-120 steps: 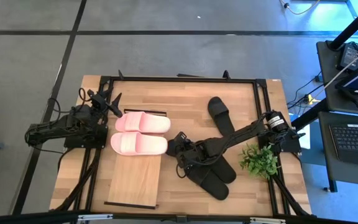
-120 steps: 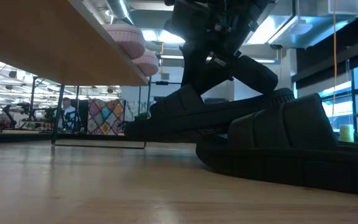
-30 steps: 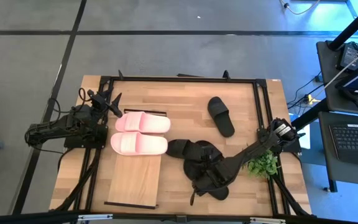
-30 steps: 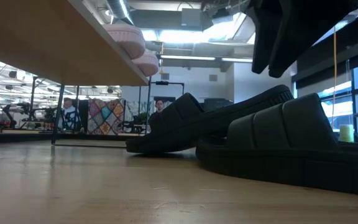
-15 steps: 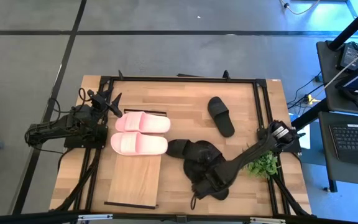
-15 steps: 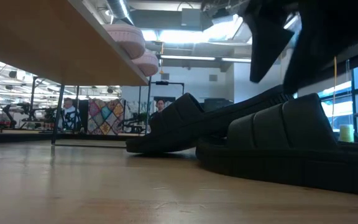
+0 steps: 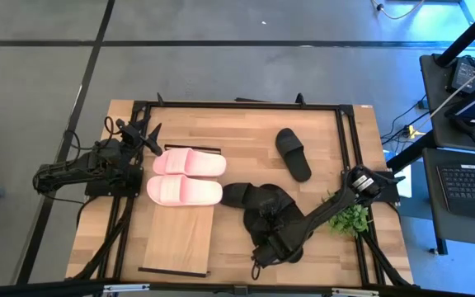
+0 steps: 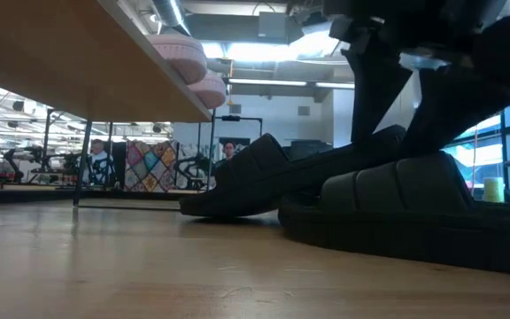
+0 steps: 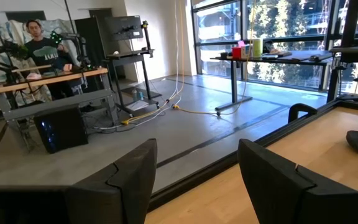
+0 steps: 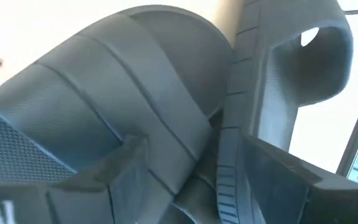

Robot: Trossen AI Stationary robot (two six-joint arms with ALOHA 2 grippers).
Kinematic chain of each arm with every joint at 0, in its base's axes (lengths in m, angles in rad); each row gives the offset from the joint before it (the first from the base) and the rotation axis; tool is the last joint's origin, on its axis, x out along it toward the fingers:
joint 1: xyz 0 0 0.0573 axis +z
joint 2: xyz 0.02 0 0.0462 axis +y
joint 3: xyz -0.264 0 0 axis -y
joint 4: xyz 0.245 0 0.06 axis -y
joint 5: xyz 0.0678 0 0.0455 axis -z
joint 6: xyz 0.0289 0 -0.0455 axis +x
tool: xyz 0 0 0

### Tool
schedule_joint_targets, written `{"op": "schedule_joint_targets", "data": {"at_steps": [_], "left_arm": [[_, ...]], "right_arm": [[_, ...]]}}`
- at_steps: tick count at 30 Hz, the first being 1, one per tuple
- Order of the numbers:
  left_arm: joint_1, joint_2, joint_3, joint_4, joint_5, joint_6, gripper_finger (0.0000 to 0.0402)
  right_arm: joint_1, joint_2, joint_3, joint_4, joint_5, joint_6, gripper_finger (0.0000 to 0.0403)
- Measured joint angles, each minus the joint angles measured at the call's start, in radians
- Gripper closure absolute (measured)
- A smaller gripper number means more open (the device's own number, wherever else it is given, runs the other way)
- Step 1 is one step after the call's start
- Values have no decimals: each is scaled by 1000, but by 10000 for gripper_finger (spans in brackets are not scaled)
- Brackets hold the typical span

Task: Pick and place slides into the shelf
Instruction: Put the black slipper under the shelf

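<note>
**A:** In the high view, where do you have the right gripper (image 7: 269,247)?

**B:** You have it low and right of center, down over the heap of black slides (image 7: 262,206). It is there because those still lie on the table (image 7: 246,140), not on the shelf (image 7: 180,239), whose plank runs down the lower left of center. The pink slides (image 7: 186,176) already sit side by side at the plank's upper end, so the rest of the plank is bare for the black ones. One more black slide (image 7: 293,153) lies alone, upper right of center, well apart from the heap.

**A:** And your left gripper (image 7: 143,136)?

**B:** Parked at the left edge, just beside the pink pair, out of the working arm's way.

**A:** What does the low view add?

**B:** Your right gripper's fingers (image 8: 370,97) come down from the upper right, spread, one on each side of the farther black slide's raised heel end. I judge you are lining up for a grasp; nothing is lifted, the sole is tilted, propped on the other slide. The shelf plank (image 8: 69,53) fills the upper left, with the pink slides (image 8: 184,58) on top.

**A:** The left wrist view?

**B:** Its two fingers (image 9: 135,174) stand apart at the bottom, holding nothing, pointing out past the table edge into the room, where a person (image 9: 39,43) stands at upper left.

**A:** The right wrist view?

**B:** A ribbed black strap (image 10: 123,93) fills the frame, with the fingers (image 10: 272,168) released at the bottom, straddling the edge of another slide's sole. Whether they touch it yet, I cannot tell.
</note>
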Motion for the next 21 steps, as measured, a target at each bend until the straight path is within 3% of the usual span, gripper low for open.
{"op": "schedule_joint_targets", "data": {"at_steps": [8, 21], "left_arm": [[0, 0, 0, 0, 0, 0, 185], [0, 0, 0, -4, 0, 0, 185]], "right_arm": [[-2, 3, 90, -105, 14, 41, 164], [-26, 12, 59, -158, 34, 46, 165]]}}
